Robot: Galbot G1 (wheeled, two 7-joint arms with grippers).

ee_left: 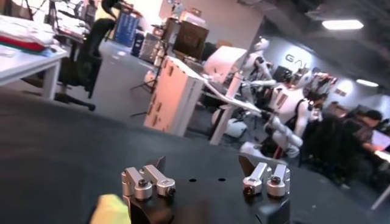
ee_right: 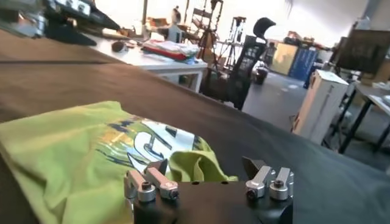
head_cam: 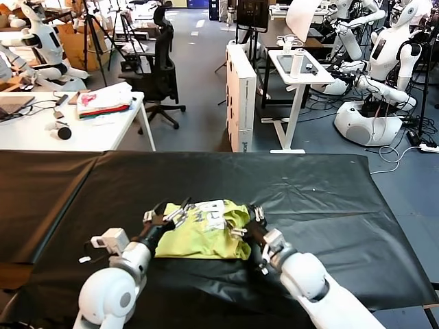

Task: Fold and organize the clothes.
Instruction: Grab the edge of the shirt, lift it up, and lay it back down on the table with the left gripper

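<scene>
While both claws, left (head_cam: 167, 214) and right (head_cam: 255, 218), hung released beside the folded shirt (head_cam: 202, 236) on the desk (head_cam: 329, 205), a careless grab could undo its folds.

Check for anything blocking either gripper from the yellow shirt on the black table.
Nothing visible does. The left gripper sits at the T-shirt's left edge and the right gripper at its right edge, both with jaws open. Only bare black table cover surrounds the shirt.
</scene>
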